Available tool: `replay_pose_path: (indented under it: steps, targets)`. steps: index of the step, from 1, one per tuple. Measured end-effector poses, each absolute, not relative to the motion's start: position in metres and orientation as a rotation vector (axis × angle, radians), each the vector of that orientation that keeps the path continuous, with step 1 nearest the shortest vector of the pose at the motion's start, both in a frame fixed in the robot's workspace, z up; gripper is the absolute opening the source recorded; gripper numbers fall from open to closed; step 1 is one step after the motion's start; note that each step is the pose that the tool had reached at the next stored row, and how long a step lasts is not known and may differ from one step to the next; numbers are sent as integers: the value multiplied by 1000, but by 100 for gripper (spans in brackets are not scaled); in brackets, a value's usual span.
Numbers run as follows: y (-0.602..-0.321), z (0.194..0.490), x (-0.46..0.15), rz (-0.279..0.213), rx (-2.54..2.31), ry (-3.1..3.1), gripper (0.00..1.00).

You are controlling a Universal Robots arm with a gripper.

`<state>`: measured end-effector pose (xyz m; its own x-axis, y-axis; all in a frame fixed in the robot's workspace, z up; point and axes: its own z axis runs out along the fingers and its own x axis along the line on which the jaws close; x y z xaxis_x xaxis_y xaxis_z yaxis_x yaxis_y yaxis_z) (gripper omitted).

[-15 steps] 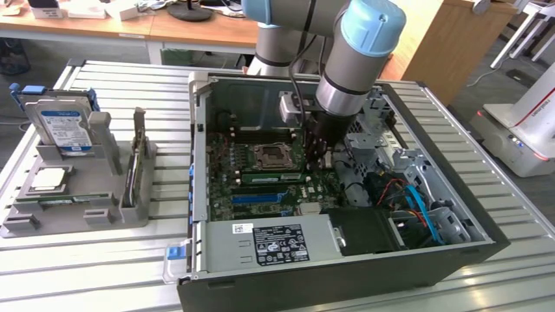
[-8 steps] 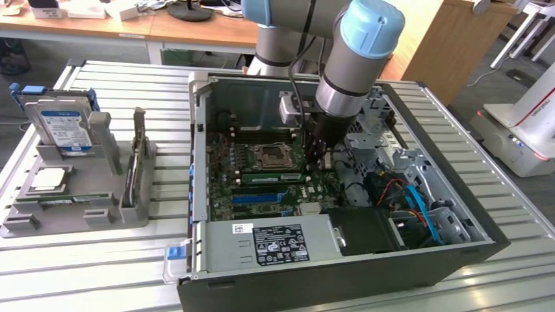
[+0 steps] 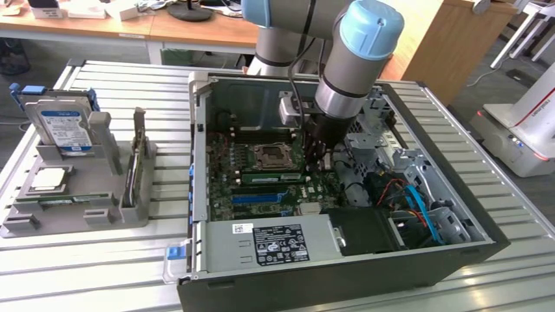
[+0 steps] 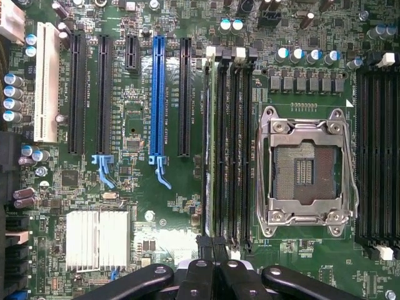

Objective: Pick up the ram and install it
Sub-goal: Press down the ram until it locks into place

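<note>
Clenched end effector above ram seated edge-on in slot beside CPU socket; pressing best kept straight, even.

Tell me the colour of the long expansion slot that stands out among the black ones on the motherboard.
Blue: the long expansion slot shows best in the wrist view.

Exterior high, oblique; wrist straight down

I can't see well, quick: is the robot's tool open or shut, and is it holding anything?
Tool: shut, over the motherboard's memory slots beside the processor socket. Whether it grips the ram cannot be told.
</note>
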<state>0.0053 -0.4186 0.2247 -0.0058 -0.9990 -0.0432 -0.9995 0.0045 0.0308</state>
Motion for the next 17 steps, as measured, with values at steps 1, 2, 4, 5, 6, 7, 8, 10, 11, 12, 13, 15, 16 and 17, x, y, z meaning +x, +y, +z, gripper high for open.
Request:
replay_pose_path:
  steps: [1,2,4,5,6,7,8,10,11,12,13,15,16,17]
  targets:
    - [-419,225,5,82,-2209,2220,11]
    - [-419,225,5,82,-2209,2220,11]
    - [-419,224,5,82,-2208,2220,11]
    - [-419,223,5,82,-2209,2220,11]
    - [-419,223,5,82,-2209,2220,11]
    - [-419,223,5,82,-2209,2220,11]
    - [-419,223,5,82,-2209,2220,11]
    - [-419,223,5,82,-2209,2220,11]
    - [-419,223,5,82,-2208,2220,11]
    - [-419,222,5,82,-2208,2220,11]
    - [-419,222,5,82,-2209,2220,11]
    - [-419,222,5,82,-2209,2220,11]
    - [-419,222,5,82,-2209,2220,11]
    - [-419,222,5,82,-2209,2220,11]
